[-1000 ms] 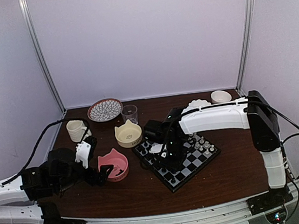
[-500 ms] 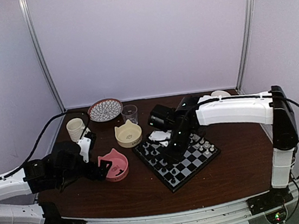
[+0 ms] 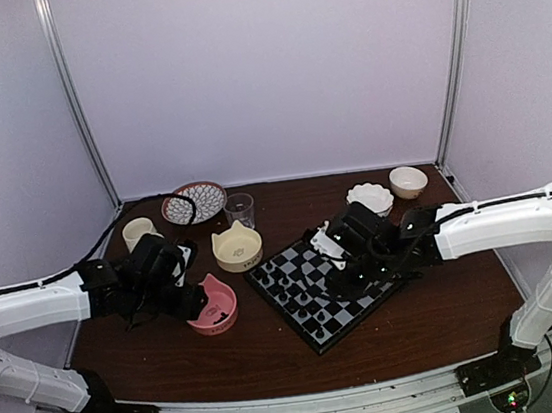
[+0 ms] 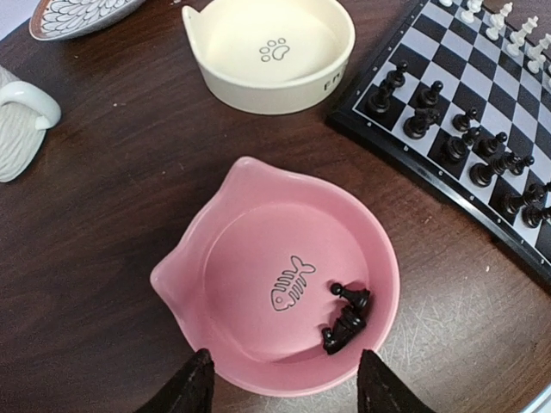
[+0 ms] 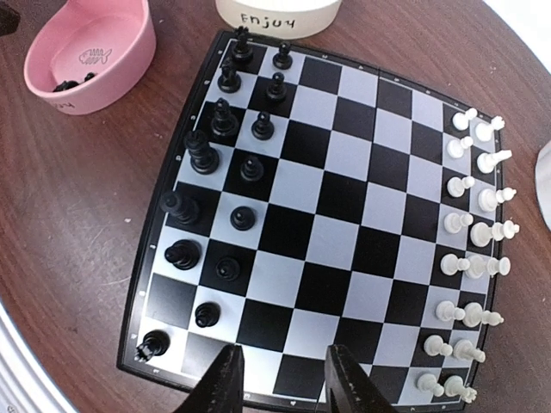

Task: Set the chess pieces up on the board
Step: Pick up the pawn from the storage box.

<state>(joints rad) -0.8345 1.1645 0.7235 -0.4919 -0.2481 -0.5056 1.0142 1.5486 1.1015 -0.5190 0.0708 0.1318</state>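
Mostly done: small glossy black chess pieces [image 5: 222, 120] fill two lines down the left edge of the flat checked board [image 5: 344, 224], with gaps lower left. White chessmen [image 5: 469, 232] are set on the right. A few black ones lie in the glazed pink bowl [image 4: 185, 284]. Left tool [image 4: 282, 372] is apart over its rim, right tool [image 5: 280, 372] apart, both empty

Pink bowl [image 4: 245, 258] with fish-skeleton motif, cream bowl [image 4: 267, 99] with paw print, black-and-grey checked board [image 5: 344, 215], black chess pieces [image 5: 203, 157], white chessmen [image 5: 476, 265], dark brown surface [image 4: 103, 258].
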